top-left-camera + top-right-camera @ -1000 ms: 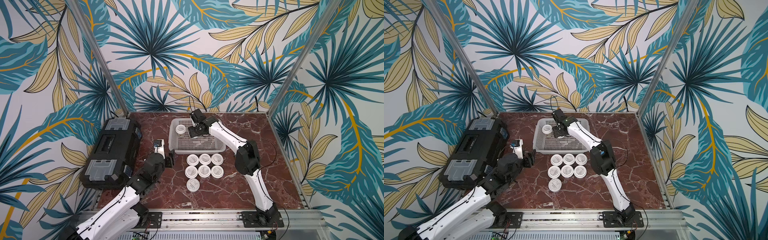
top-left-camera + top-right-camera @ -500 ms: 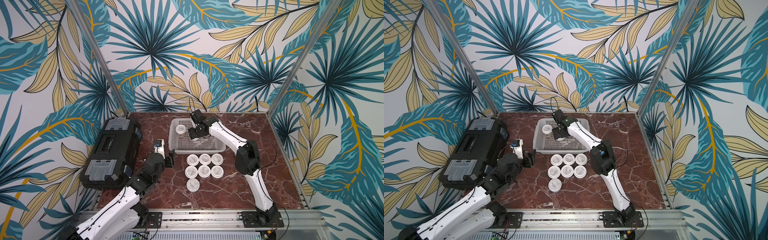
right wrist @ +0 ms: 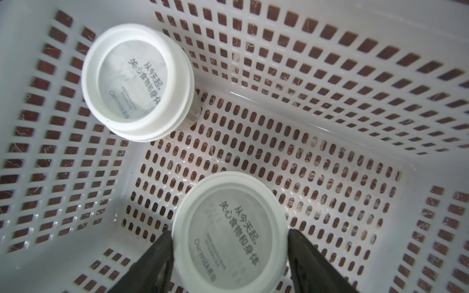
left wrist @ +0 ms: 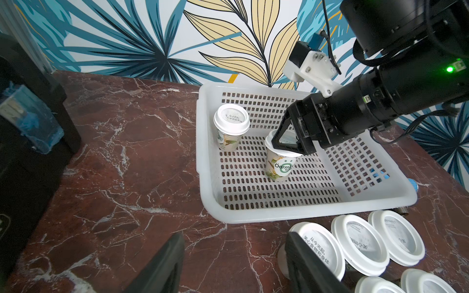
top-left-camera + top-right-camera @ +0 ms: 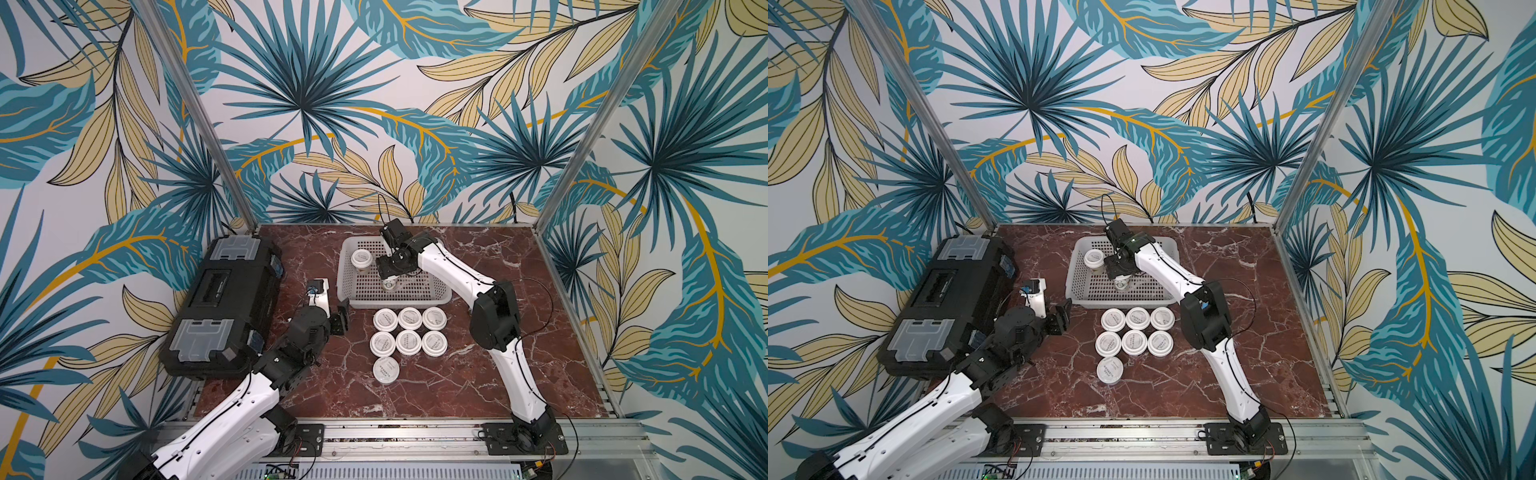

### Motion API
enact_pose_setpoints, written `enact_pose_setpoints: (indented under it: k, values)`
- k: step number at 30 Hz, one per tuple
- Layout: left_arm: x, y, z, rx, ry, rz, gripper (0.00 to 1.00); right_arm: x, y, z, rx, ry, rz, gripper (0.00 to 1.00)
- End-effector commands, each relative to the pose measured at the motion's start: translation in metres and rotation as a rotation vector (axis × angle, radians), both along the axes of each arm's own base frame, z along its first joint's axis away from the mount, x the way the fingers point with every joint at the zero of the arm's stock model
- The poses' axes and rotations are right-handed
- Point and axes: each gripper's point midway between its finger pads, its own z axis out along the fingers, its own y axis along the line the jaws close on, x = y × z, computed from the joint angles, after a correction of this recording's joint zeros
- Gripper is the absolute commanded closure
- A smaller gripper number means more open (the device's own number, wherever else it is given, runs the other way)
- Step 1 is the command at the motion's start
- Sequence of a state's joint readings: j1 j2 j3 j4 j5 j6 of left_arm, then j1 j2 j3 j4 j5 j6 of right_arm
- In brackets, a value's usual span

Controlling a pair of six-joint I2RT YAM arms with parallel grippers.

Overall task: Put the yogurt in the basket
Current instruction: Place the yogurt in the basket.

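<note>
The white perforated basket [image 5: 400, 300] stands at the back of the marble table. One yogurt [image 5: 361, 258] sits upright in its far left corner. A second yogurt [image 3: 229, 229] stands on the basket floor between the fingers of my right gripper [image 3: 228, 253]. Those fingers flank its lid closely, and the jaws are open just wider than the lid. Several more yogurts [image 5: 409, 332] cluster on the table in front of the basket. My left gripper [image 4: 233, 263] hovers open and empty over bare marble, left of that cluster, with one finger [image 4: 309, 263] beside the nearest lid.
A black toolbox [image 5: 224, 303] with clear lid compartments lies along the left side of the table. Bare marble stretches right of the yogurt cluster and towards the front edge. Metal frame posts rise at the back corners.
Neither arm has visibly shifted. The yogurt at my right gripper has come down into view below the fingers; the other yogurts and the basket stay where they were.
</note>
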State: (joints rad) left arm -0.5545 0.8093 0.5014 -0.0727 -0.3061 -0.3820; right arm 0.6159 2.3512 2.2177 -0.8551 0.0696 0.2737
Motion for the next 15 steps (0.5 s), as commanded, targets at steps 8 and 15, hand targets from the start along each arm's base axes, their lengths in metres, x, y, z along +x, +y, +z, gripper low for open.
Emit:
enact_pose_setpoints:
  k: [8, 15]
  values:
    - [0.0007, 0.0010, -0.0016, 0.008, -0.008, -0.004, 0.33, -0.0043, -0.0007, -0.0241, -0.018, 0.054, -0.002, 0.27]
    - [0.0009, 0.0008, -0.0013, 0.007, -0.008, -0.003, 0.33, -0.0018, 0.0028, -0.0175, 0.015, 0.015, -0.003, 0.27]
